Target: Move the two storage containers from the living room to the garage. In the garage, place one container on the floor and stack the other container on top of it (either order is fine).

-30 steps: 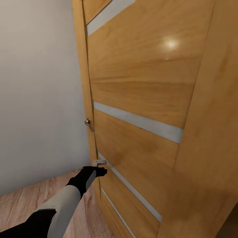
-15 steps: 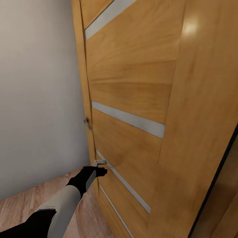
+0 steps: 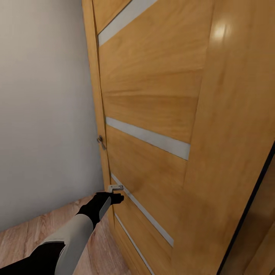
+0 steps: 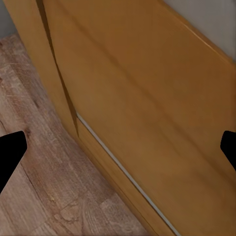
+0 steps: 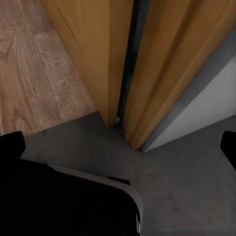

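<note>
**Q:** Entry one: what has changed?

**A:** Door (image 3: 152, 95), wooden, large: my head view has swung across it since a second ago, and a dark gap (image 3: 248, 206) now shows along its right edge. Over the last half second, no change. Judgement: I am mid-passage, wood plank floor (image 3: 23, 236) on one side, the floor (image 5: 187, 187) of grey concrete past the door's foot.

**Q:** The two storage containers?

**A:** Location: cannot tell. Neither jaw carries one.

**Q:** Arm pose?

**A:** Left arm (image 3: 72, 233): stretched forward, low. Left gripper (image 3: 117, 198): in front of the door, jaws wide. Right gripper (image 5: 120, 147): pointed down at the threshold, jaws wide.
</note>
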Available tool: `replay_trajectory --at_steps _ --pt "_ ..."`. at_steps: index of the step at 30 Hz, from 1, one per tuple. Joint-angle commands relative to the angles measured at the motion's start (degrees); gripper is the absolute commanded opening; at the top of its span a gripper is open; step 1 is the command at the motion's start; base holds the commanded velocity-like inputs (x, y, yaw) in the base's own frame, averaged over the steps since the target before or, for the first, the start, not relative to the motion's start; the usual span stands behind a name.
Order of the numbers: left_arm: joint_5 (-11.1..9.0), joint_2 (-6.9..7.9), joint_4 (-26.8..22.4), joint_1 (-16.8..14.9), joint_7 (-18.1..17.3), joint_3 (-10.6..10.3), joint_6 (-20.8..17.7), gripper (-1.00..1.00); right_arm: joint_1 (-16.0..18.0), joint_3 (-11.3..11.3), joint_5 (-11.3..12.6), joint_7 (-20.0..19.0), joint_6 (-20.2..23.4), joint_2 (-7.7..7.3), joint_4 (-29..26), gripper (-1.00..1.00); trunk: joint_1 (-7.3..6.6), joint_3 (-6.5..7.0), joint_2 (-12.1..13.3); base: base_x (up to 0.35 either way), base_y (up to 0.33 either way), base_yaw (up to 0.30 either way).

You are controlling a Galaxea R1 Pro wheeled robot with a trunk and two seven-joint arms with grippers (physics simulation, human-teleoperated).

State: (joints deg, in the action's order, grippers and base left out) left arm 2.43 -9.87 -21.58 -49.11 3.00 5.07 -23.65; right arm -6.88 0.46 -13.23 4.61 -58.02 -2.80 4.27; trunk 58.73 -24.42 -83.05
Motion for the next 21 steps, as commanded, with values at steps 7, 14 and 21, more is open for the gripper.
replay_trajectory --at_steps 7,14,21 --pt "-1.0 -0.12 -0.1 0.0 -0.3 0.5 -0.3 1.0 0.0 0.0 -0.6 0.5 -0.2 -0.01 0.0 1.0 0.0 0.04 0.0 0.0 0.0 -0.159" --pt "-1.0 -0.12 -0.1 0.0 -0.3 0.5 -0.3 1.0 0.0 0.0 -0.6 0.5 -0.2 -0.01 0.0 1.0 0.0 0.1 0.0 0.0 0.0 -0.111" --pt "-1.0 -0.12 -0.1 0.0 -0.3 0.5 -0.3 1.0 0.0 0.1 -0.5 0.5 -0.1 -0.01 0.1 1.0 0.0 0.1 0.0 0.0 0.0 -0.007"
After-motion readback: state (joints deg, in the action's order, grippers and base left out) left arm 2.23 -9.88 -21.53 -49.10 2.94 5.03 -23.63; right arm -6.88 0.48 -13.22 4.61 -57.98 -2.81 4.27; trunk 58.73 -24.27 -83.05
